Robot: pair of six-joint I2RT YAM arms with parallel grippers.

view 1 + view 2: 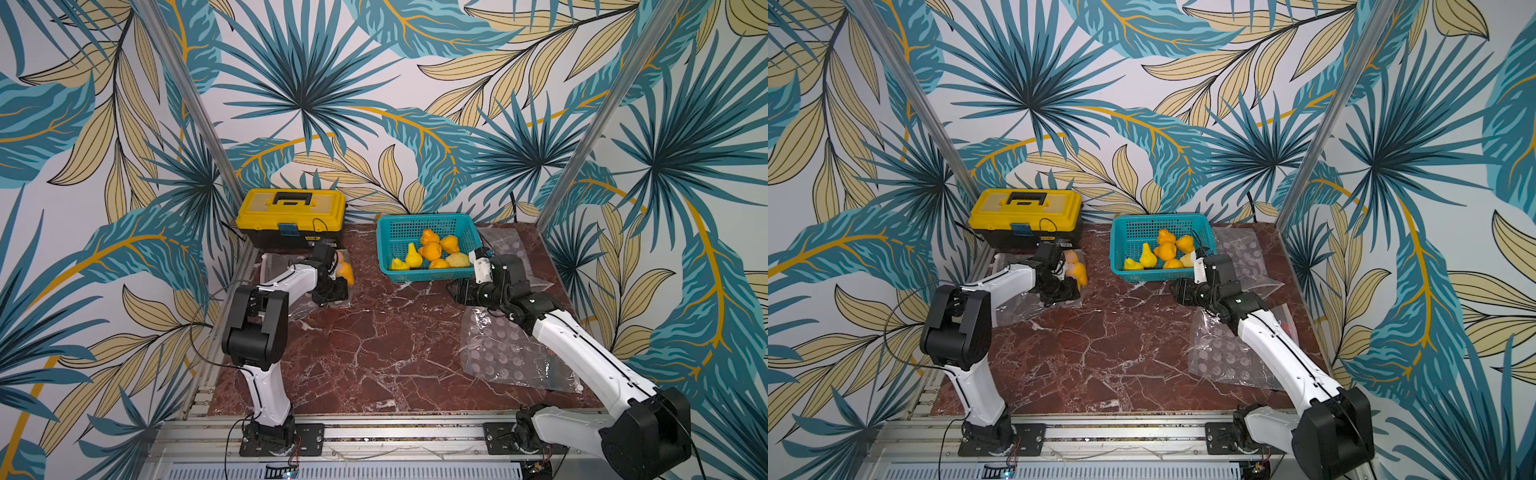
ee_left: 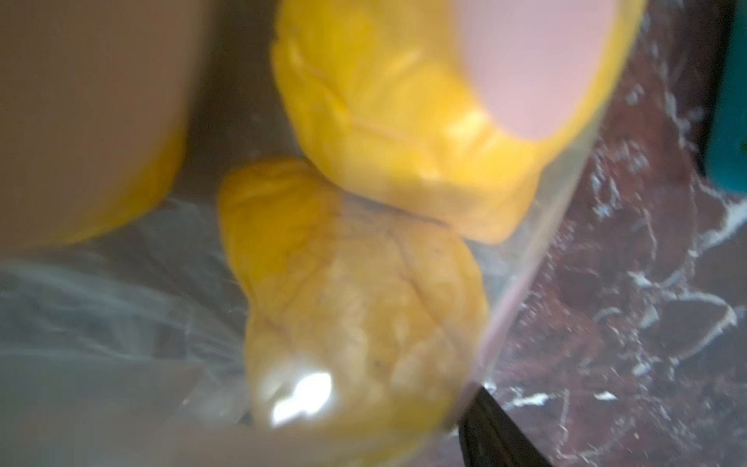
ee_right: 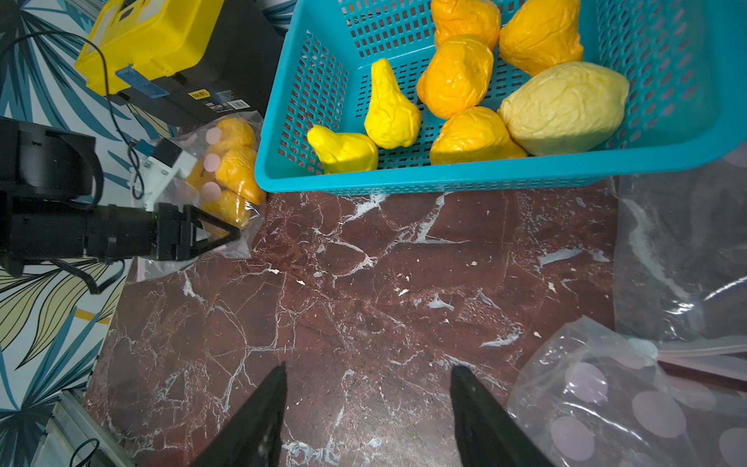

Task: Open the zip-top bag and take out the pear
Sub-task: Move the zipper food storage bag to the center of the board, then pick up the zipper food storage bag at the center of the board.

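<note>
Two arms reach over the red marble bench. The left claw is pressed up against the zip-top bag, which lies on the bench just in front of the yellow toolbox and beside the teal basket. Its black fingers meet the clear plastic, but whether they pinch it I cannot tell. Orange-yellow pears sit inside the bag; the left wrist view shows them blurred and close behind the film. The right claw hangs over bare bench in front of the basket, jaws spread wide with nothing between them. Seven yellow and orange fruits lie in the basket. A flat dotted bag lies on the bench beneath the right arm.
</note>
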